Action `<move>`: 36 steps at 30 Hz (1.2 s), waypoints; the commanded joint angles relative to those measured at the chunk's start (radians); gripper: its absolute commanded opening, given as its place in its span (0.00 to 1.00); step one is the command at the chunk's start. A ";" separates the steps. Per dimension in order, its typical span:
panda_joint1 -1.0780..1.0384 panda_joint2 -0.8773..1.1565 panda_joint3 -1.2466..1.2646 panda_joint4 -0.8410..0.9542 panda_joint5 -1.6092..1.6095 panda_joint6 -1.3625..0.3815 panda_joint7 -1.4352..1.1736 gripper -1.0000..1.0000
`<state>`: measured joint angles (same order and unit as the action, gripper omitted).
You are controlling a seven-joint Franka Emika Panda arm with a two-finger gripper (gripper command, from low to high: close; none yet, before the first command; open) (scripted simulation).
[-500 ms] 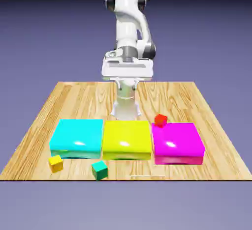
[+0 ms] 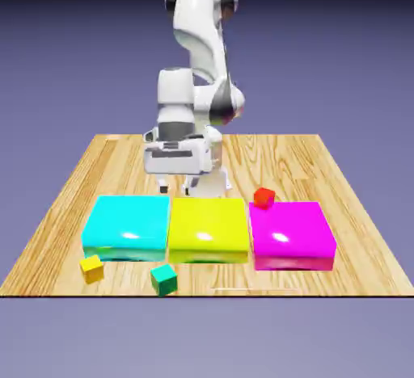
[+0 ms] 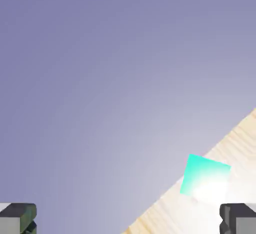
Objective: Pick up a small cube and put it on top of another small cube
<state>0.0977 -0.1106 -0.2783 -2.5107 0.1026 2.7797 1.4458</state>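
Yellow cube rests on the desk at the near edge, toward the exterior view's left, just in front of the cyan slab. Red cube sits at the far edge of the magenta slab, toward the exterior view's right; whether it rests on the slab or on the desk behind it cannot be told. Green cube lies near the yellow cube, in front of the seam between the cyan slab and the yellow slab. The three slabs stand side by side in a row.

End effector hangs above the far part of the desk, behind the cyan and yellow slabs, well apart from both task cubes. In the hand view its fingertips stand at opposite bottom corners: fully released, grasping nothing and touching nothing. That view shows mostly backdrop, a corner of the desk and a glaring cyan-green patch that cannot be identified.
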 commanded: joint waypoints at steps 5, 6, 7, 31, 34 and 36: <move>0.027 0.142 -0.086 0.092 0.032 -0.079 0.218 0.50; 0.032 0.170 -0.103 0.111 0.038 -0.095 0.261 0.50; 0.037 0.198 -0.120 0.129 0.044 -0.111 0.304 0.50; 0.154 0.825 -0.500 0.538 0.184 -0.462 1.266 0.50; 0.077 0.934 -0.416 0.543 0.248 -0.352 1.233 0.50; 0.070 0.944 -0.408 0.543 0.254 -0.341 1.230 0.00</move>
<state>0.1676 0.8333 -0.6866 -1.9677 0.3569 2.4382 2.6760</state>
